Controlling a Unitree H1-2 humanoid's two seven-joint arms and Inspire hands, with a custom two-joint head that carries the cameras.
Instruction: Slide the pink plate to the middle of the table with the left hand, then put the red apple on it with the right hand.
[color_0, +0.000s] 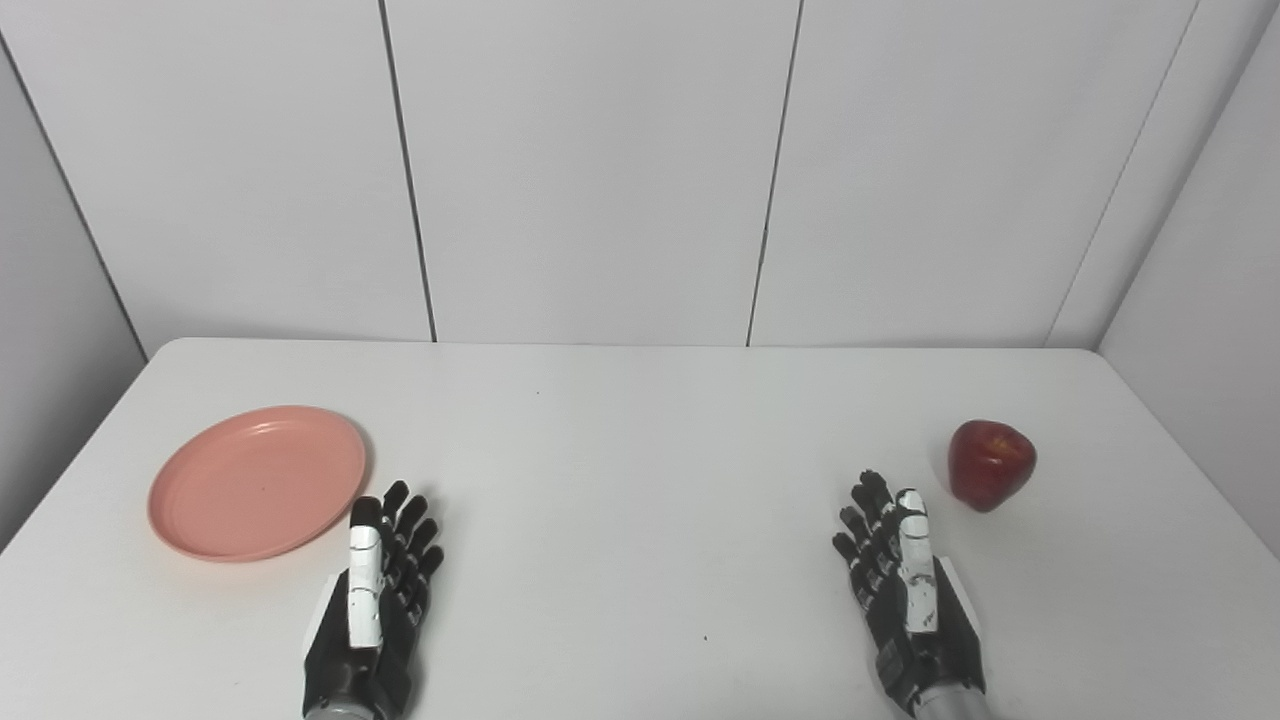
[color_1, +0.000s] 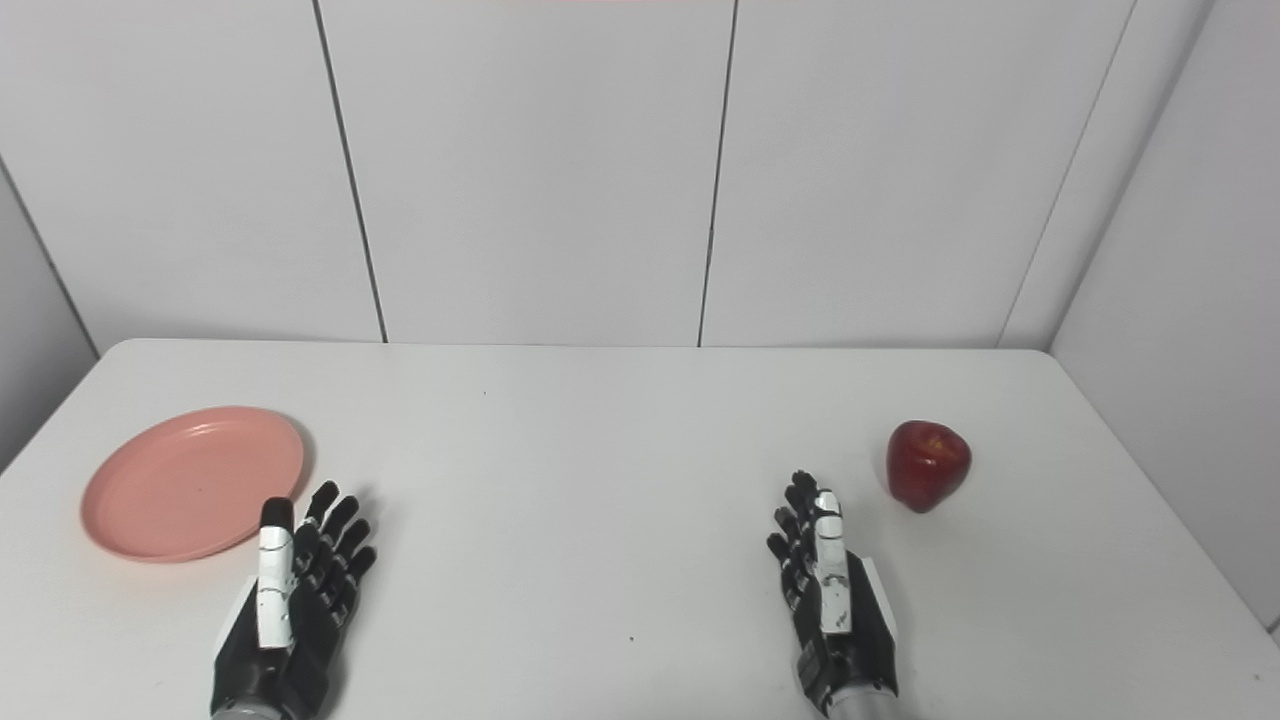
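A pink plate (color_0: 257, 480) lies flat on the left side of the white table (color_0: 640, 440), with nothing on it. A red apple (color_0: 990, 463) stands on the right side. My left hand (color_0: 378, 600) is near the front edge, just right of the plate's near rim, fingers straight and apart, holding nothing. My right hand (color_0: 900, 590) is near the front edge too, a little left of and nearer than the apple, fingers extended and open, not touching it.
White wall panels (color_0: 600, 170) rise behind the table's far edge, and a side wall (color_0: 1220, 280) closes in on the right. The wide white stretch of table between the two hands holds no objects.
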